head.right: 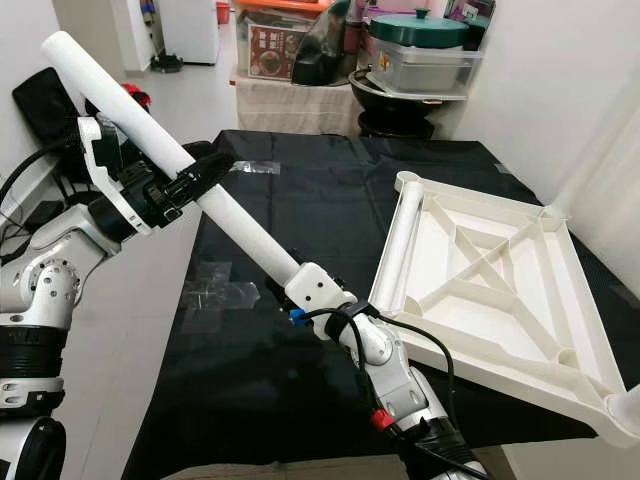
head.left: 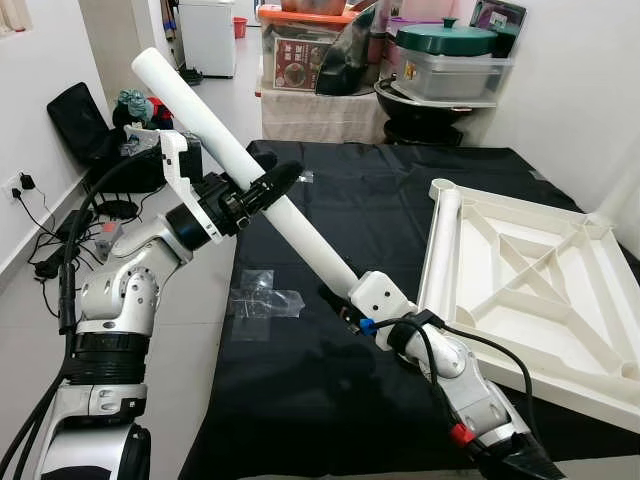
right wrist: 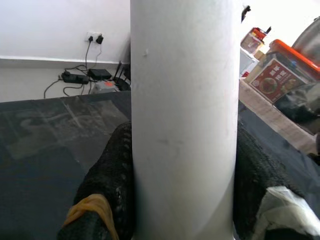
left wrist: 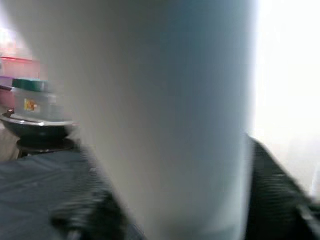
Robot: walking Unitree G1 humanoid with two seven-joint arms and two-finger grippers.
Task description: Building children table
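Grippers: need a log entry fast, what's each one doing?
Left gripper: shut on the white table leg.
Right gripper: shut on the same leg.

**Cluttered room corner behind a black-covered table**

A black plastic sheet (head.left: 330, 400) lay over a table on pale grey floor tiles (head.left: 215, 300) between plain white walls (head.left: 590, 90). At the far side, clear plastic storage boxes (head.left: 455, 75), one with a dark green lid (head.left: 445, 38), were stacked beside an orange-lidded bin (head.left: 305, 15). Black cables (head.left: 40, 225) trailed from a white wall socket (head.left: 12, 187).
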